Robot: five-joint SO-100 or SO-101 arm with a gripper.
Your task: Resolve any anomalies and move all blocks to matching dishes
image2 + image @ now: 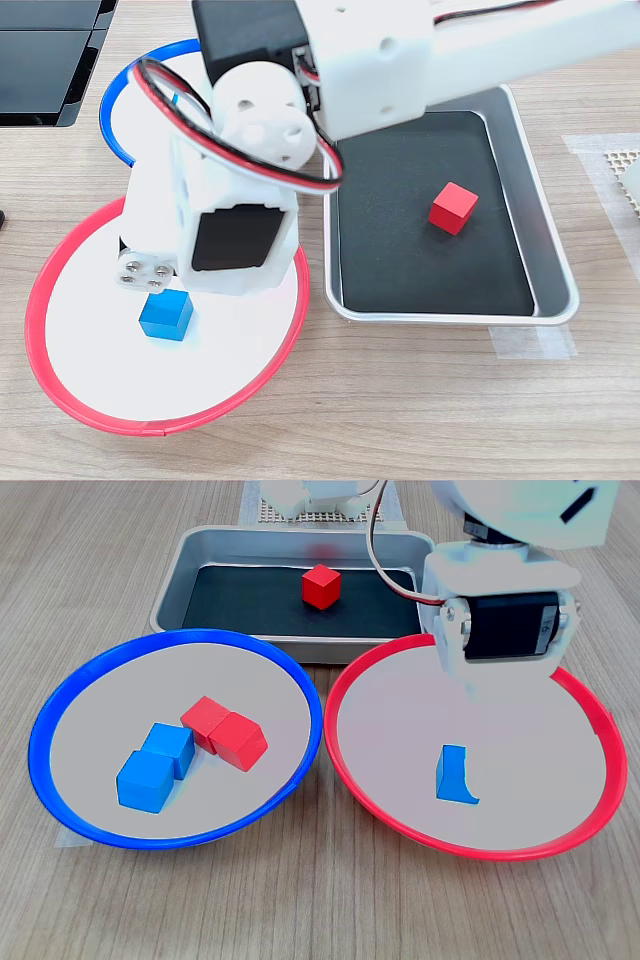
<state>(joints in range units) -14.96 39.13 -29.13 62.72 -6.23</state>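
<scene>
The blue-rimmed dish [40, 742] holds two blue blocks [168, 748] [145, 782] and two red blocks [207, 718] [241, 741], bunched together. One blue block [452, 776] [165, 315] lies in the red-rimmed dish [340, 752] [40, 300]. Another red block [321, 586] [452, 208] sits on the black liner of the grey tray [170, 592] [547, 230]. My white gripper [478, 765] [150, 282] hangs low over the red-rimmed dish, right at that blue block. A pale finger covers the block's right side in the first exterior view. The arm hides its jaws.
In the second exterior view the arm covers most of the blue-rimmed dish [113, 100]. A black flat object [45, 50] lies at the second exterior view's top left. A white mesh mat [320, 516] [625, 160] sits behind the tray by the arm's base.
</scene>
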